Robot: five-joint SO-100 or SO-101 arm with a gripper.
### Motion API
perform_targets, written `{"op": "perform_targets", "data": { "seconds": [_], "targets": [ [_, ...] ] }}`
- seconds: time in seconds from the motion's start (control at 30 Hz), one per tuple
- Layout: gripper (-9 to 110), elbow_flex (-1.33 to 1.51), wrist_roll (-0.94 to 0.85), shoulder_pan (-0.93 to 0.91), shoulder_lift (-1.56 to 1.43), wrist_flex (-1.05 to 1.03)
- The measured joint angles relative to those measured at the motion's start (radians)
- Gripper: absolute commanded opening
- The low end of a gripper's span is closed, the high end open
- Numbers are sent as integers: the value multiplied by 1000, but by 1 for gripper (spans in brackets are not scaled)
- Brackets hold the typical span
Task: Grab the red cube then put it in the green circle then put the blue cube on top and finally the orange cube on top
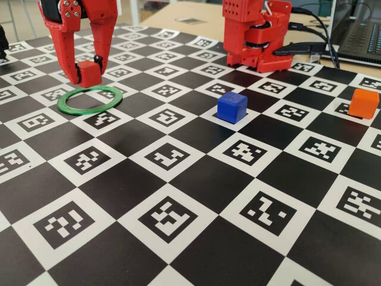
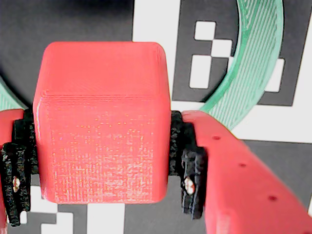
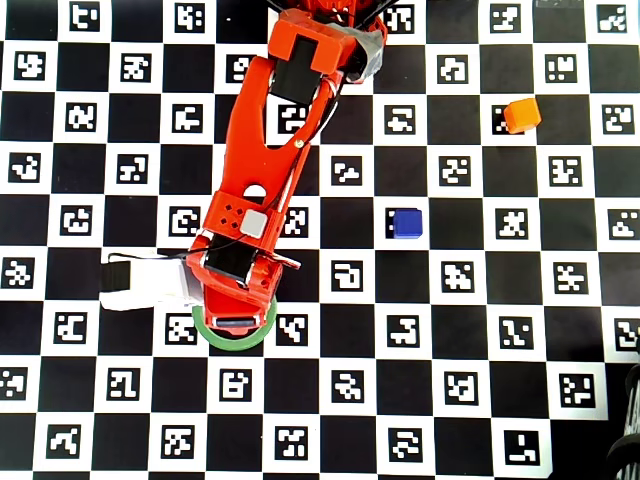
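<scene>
Gripper [image 1: 87, 72] clenched on red cube [image 1: 89, 72], held just above the ring's [image 1: 90, 99] middle; lower it flat, then release

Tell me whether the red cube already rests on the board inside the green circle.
No. In the fixed view the red cube hangs in the gripper, above the green circle.

red cube [image 1: 89, 72], green circle [image 1: 90, 99], blue cube [image 1: 231, 106], orange cube [image 1: 364, 102], black-and-white checkered marker board [image 1: 196, 179].
</scene>
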State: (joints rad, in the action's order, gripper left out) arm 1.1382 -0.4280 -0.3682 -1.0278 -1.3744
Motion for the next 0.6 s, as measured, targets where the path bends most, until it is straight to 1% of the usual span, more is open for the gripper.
{"op": "perform_targets", "data": {
  "seconds": [0.6],
  "targets": [
    [7,92,-3,-9,-8,83]
  ]
}}
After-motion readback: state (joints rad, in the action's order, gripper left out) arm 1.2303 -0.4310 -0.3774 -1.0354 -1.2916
